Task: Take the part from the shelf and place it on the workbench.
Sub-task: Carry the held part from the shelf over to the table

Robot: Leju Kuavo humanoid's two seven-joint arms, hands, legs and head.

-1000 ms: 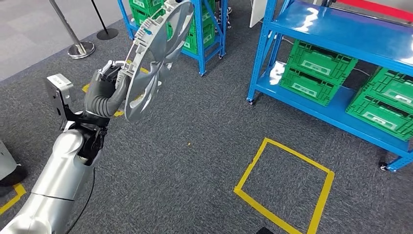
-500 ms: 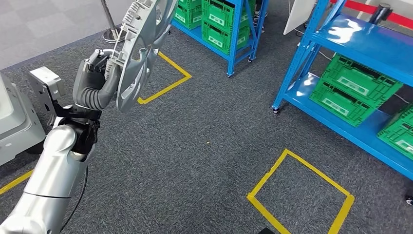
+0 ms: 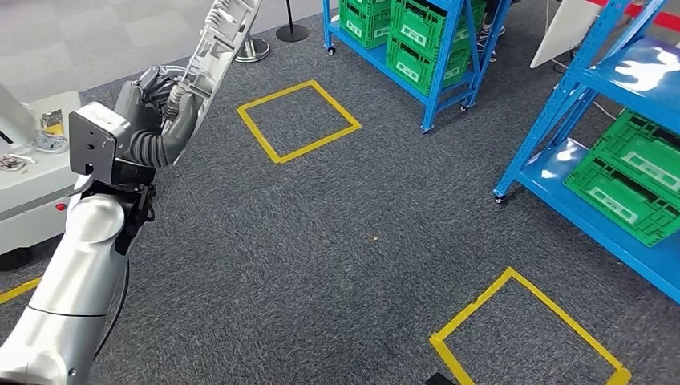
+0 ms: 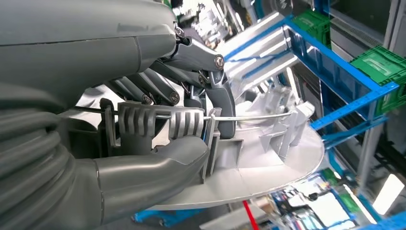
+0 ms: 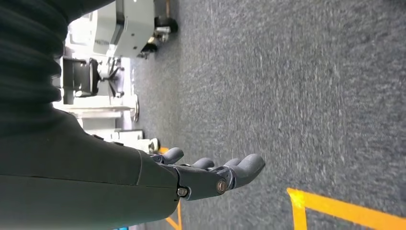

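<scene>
Silver-grey moulded plastic, the part (image 3: 210,54) looked light, thin and slightly flexible, best held as it was, by its ribbed rim, clamped between the left hand's (image 3: 157,115) thumb and fingers above the carpet, while the right hand (image 5: 210,175) hung loosely spread, holding nothing.

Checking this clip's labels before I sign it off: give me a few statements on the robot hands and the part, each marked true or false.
1. The left robot hand grips the silver part by its rim. True.
2. The part lies on the carpet. False: it is held up in the air.
3. The right robot hand holds a green crate. False: it holds nothing, fingers apart.
4. Green crates sit on the blue shelf. True.
</scene>
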